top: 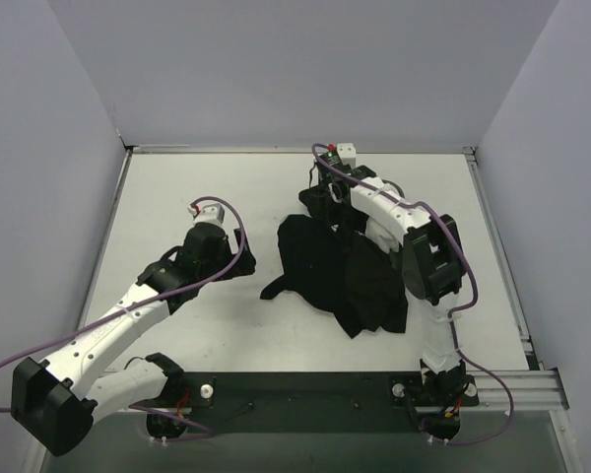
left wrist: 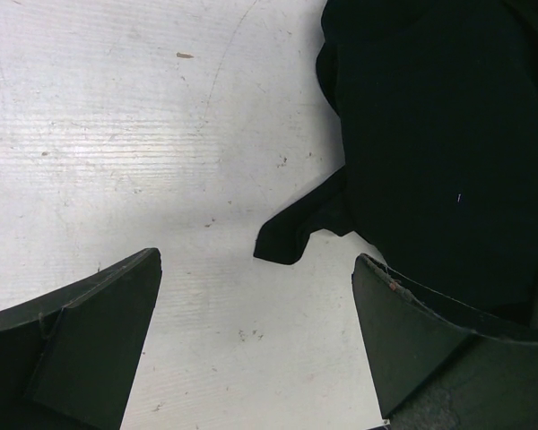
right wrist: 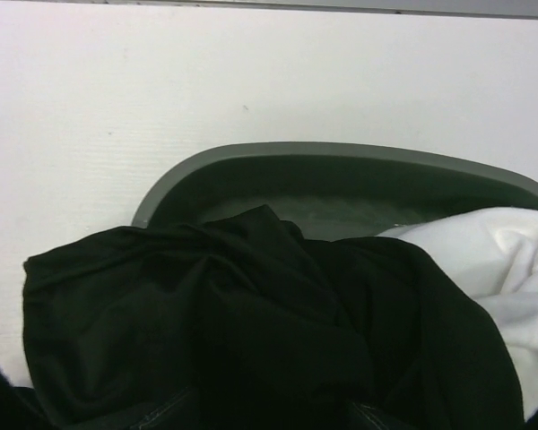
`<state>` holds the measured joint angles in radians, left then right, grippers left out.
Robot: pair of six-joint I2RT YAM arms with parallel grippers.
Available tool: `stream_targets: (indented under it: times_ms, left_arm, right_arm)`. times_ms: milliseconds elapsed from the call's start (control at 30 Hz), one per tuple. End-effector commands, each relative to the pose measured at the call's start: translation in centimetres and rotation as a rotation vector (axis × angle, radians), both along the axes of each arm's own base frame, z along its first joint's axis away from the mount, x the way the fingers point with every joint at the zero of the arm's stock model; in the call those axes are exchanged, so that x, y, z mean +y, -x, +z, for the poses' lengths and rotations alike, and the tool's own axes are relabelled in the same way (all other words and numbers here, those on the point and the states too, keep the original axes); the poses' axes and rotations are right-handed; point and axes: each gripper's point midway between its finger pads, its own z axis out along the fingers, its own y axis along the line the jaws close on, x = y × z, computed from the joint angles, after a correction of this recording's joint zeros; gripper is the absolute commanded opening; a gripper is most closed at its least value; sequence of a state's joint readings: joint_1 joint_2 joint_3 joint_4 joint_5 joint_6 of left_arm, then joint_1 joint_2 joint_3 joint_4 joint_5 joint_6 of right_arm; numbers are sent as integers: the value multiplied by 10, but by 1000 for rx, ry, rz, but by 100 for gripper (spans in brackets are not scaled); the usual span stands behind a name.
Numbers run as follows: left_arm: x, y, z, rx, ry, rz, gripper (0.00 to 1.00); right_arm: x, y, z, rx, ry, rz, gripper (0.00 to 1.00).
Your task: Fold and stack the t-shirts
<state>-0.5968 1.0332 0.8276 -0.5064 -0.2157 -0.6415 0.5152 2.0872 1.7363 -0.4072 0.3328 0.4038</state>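
My left jaws stand wide over the white table (left wrist: 117,134), with a soft black cloth t-shirt (left wrist: 430,134) spread at upper right. My right jaws are hidden beneath another crumpled black shirt (right wrist: 233,331) heaped lower centre, beside a white garment (right wrist: 511,269) in the dark grey oval basket (right wrist: 341,157); I cannot tell their grip.

- Soft black cloth t-shirts (top: 335,271): rumpled heap on white table (top: 177,197), far end bunched against grey oval basket (right wrist: 341,152).
- Crumpled white cloth garment (right wrist: 511,269): in the basket, touching black cloth.
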Motion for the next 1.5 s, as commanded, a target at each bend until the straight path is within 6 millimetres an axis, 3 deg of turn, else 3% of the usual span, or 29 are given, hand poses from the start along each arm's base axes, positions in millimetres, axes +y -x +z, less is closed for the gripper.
stream_targets:
  times_ms: [0, 100, 133, 167, 200, 333, 467, 500, 533, 600, 633, 700, 733, 967, 1100, 1333, 1433, 1467]
  left_arm:
    - [-4, -3, 8, -33, 11, -22, 98]
    - [-5, -3, 7, -26, 9, -26, 97]
    - [-5, -3, 5, -23, 6, -26, 98]
    - [-5, -3, 5, -22, 3, -26, 98]
    - [-5, -3, 5, -22, 3, -26, 98]
    - [-5, -3, 1, -13, -3, -26, 97]
    - [-7, -4, 4, -18, 8, -31, 98]
    - [-8, -4, 4, -19, 11, -31, 97]
    - [-7, -3, 5, -21, 12, -31, 97]
    - [-7, -3, 7, -27, 17, -31, 97]
    - [-7, -3, 7, -30, 19, -30, 97]
    - [-7, -3, 8, -33, 19, -29, 98]
    - [-7, -2, 6, -29, 20, -30, 97]
    - [-8, 0, 5, -30, 25, -36, 97]
    - [-7, -1, 5, -30, 24, -35, 97]
    - [-7, -1, 8, -38, 26, -31, 97]
    - [-5, 0, 7, -38, 23, -29, 98]
    - [-6, 0, 7, -41, 27, -30, 98]
  right_arm:
    - [-15, -8, 5, -10, 36, -17, 59]
    - [-21, -10, -2, 5, 41, -23, 37]
    - [-23, -11, -4, 9, 38, -29, 17]
    - [-24, -10, -6, 16, 39, -30, 4]
    - [-25, -9, -6, 18, 40, -37, 0]
    - [-14, -3, 26, -46, 38, -9, 0]
    - [-6, 1, 129, -239, 47, 28, 0]
    - [-12, 6, 147, -251, 67, 22, 0]
    - [-8, 3, 192, -330, 32, 26, 0]
    - [-13, 14, 238, -395, 23, 27, 0]
    - [-15, 16, 276, -470, 1, 19, 0]
    - [-20, 25, 313, -537, 19, 33, 0]
    - [-27, 29, 343, -602, 10, 9, 0]
    - [-68, 52, 421, -791, 19, -57, 0]
    - [-88, 57, 453, -891, -22, -103, 0]
    - [-89, 73, 502, -1040, -138, -90, 0]
    - [-68, 86, 516, -1073, -245, 0, 0]
    - [-52, 93, 521, -1086, -286, 46, 0]
